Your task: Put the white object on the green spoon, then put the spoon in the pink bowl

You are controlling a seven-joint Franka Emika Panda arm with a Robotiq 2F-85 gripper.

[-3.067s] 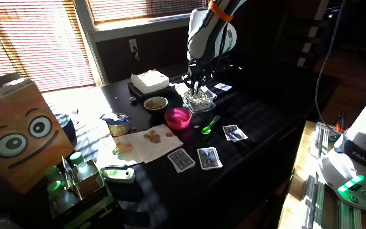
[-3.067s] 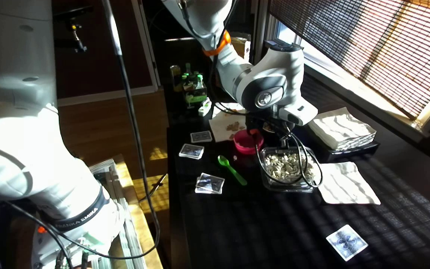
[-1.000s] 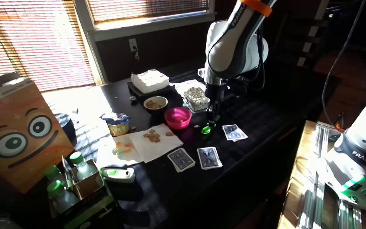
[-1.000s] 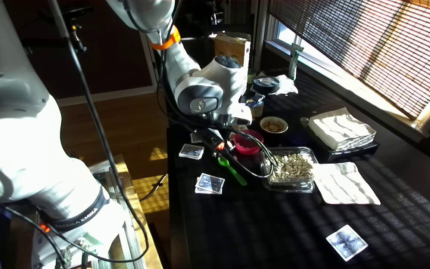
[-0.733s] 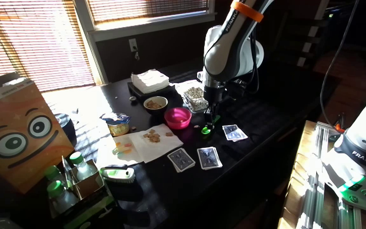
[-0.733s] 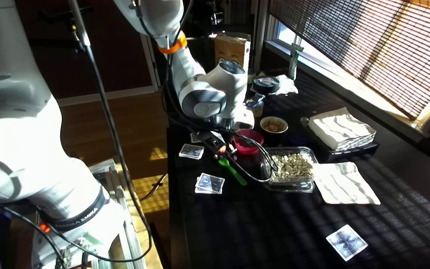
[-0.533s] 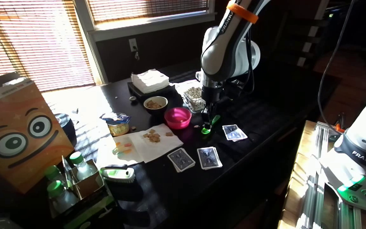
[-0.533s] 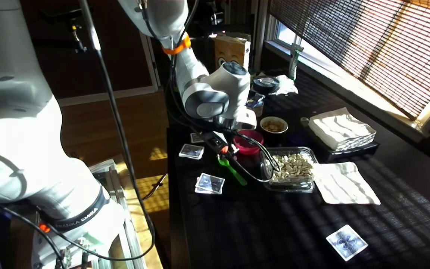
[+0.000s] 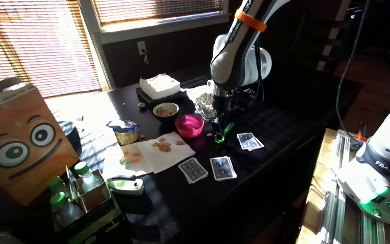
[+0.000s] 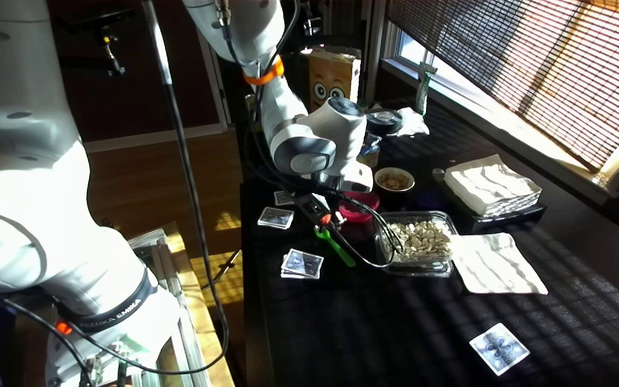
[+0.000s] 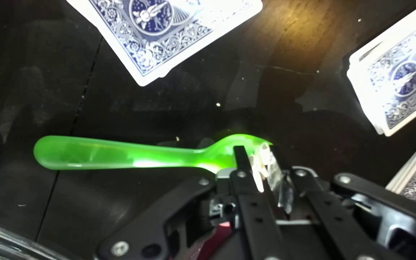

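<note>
Nearly closed, the gripper [image 11: 258,151] pinched white pieces [image 11: 259,168] over the green spoon [image 11: 152,156], presumably for loading its scoop [image 11: 224,153]. The handle [image 11: 96,153] lay clear, which should suit lifting later.

In an exterior view, sun burns through blinds [image 9: 39,51] at upper left; the upper right lies mostly dark. Striped shadows cross the desk [image 10: 395,333]. In the wrist view, glare bleaches cards [image 11: 410,76] and streaks the spoon [image 11: 114,153].

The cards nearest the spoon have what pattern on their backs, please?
Blue-and-white scrollwork with a medallion; the cards show best in the wrist view.
</note>
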